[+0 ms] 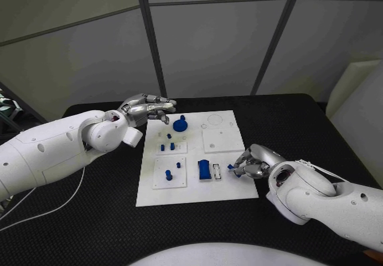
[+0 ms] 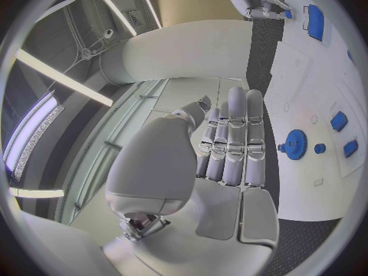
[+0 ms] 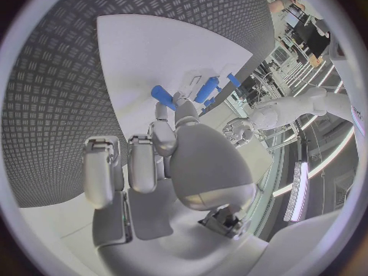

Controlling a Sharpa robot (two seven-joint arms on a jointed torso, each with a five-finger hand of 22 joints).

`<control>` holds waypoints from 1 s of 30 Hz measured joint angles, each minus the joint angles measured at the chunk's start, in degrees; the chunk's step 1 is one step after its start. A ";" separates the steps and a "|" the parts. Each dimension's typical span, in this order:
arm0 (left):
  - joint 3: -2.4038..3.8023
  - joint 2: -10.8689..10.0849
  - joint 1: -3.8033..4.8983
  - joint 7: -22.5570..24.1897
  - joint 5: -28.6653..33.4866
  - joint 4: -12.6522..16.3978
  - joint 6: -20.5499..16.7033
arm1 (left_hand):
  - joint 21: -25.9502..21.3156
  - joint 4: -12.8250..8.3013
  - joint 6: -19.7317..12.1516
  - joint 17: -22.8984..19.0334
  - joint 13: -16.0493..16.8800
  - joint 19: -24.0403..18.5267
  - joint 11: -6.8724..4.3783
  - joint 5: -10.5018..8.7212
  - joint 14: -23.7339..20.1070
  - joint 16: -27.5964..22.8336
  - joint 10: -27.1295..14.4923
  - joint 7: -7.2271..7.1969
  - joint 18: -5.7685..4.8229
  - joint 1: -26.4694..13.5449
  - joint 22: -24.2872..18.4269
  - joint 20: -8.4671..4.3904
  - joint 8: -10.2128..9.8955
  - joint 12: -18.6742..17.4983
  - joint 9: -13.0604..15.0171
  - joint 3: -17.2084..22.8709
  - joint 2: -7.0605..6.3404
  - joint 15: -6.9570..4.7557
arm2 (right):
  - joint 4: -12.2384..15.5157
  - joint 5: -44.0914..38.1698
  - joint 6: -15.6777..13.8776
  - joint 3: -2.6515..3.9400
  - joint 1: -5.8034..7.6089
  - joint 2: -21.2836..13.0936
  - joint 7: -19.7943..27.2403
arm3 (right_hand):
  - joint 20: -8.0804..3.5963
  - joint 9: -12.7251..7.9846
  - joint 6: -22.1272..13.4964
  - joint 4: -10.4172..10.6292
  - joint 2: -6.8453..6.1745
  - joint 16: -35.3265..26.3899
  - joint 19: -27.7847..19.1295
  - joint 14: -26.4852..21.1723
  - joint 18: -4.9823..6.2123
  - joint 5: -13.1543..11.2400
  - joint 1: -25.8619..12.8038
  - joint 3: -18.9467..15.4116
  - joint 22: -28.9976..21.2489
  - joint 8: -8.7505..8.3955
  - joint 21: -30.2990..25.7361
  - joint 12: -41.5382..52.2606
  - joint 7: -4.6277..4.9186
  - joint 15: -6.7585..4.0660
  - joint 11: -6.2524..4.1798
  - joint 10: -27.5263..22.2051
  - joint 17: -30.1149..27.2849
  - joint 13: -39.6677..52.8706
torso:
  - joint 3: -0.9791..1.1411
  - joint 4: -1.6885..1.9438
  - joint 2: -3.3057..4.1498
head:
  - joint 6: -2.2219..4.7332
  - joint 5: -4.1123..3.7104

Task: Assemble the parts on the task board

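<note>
walls: grey panels (image 1: pixel 207 44), dark seams | table: black (image 1: pixel 96 221)

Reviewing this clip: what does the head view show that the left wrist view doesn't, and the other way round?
Head view alone: the whole task board on the black table, with both arms reaching in.

Left wrist view alone: the left robot hand from behind, holding nothing.

Both: the blue gear, several small blue parts, and the right robot hand pinching a small blue part at the board's edge.
</note>
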 measured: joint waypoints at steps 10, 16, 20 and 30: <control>0.00 -0.10 0.00 -0.05 0.00 0.11 0.02 | 0.00 0.00 0.00 0.00 -0.01 0.00 0.00 0.00 0.00 0.00 0.00 0.00 0.01 0.00 0.00 0.00 0.00 -0.27 0.05 0.00 0.00 0.00 | -0.46 4.64 -2.68 0.02 0.02 2.07 1.27 | 0.00 -0.29 0.29 0.81 1.04 0.00 0.00 0.00 -0.01 -0.01 -1.04 -1.12 0.00 0.19 0.00 0.22 0.08 -0.01 -0.20 0.20 0.00 0.08 | 0.00 0.07 0.04 | 0.04 0.16; 0.00 0.01 0.00 -0.09 0.00 0.17 0.06 | 0.00 0.00 0.00 0.00 -0.01 0.00 0.00 0.00 0.00 0.00 0.00 0.00 0.00 0.00 -0.04 0.00 0.00 -0.27 0.05 0.00 0.00 0.00 | -2.07 6.11 -1.97 0.02 0.02 3.97 1.25 | -0.02 -0.42 0.69 1.26 1.12 0.00 0.02 -0.01 -0.01 -0.02 -1.98 -1.58 0.00 0.57 0.00 0.22 0.36 -0.01 -0.21 0.21 -0.01 0.18 | -0.03 0.07 0.04 | -0.02 0.17; 0.00 0.04 0.01 -0.13 0.00 0.18 0.10 | 0.00 0.17 0.00 0.00 0.07 0.00 0.00 0.00 0.00 0.00 0.00 0.00 0.00 0.00 -0.04 0.00 0.00 -0.27 0.05 -0.17 0.00 0.00 | -3.18 6.72 -1.17 0.02 0.02 5.17 0.98 | -0.22 -0.25 1.11 1.27 0.98 0.00 0.22 -0.01 -0.01 -0.03 -2.13 -1.58 -0.01 0.57 0.00 0.22 0.40 0.00 -0.41 0.42 -0.01 0.14 | -0.03 0.07 0.04 | -0.08 0.17; 0.00 0.05 0.02 -0.20 0.00 0.20 0.16 | -0.22 0.17 0.00 0.00 0.06 0.00 0.00 0.00 0.00 0.00 0.00 0.00 0.00 -0.23 -0.10 0.00 0.00 -0.27 0.04 -0.17 0.24 0.00 | -4.92 6.82 -0.34 0.04 0.03 7.12 -0.16 | -0.42 0.12 1.61 1.67 0.99 0.21 0.02 0.09 -0.01 -0.26 -2.57 -1.98 -0.01 0.89 0.00 0.21 0.44 -0.32 -0.59 0.60 -0.01 0.22 | 0.00 0.02 0.04 | -0.24 0.32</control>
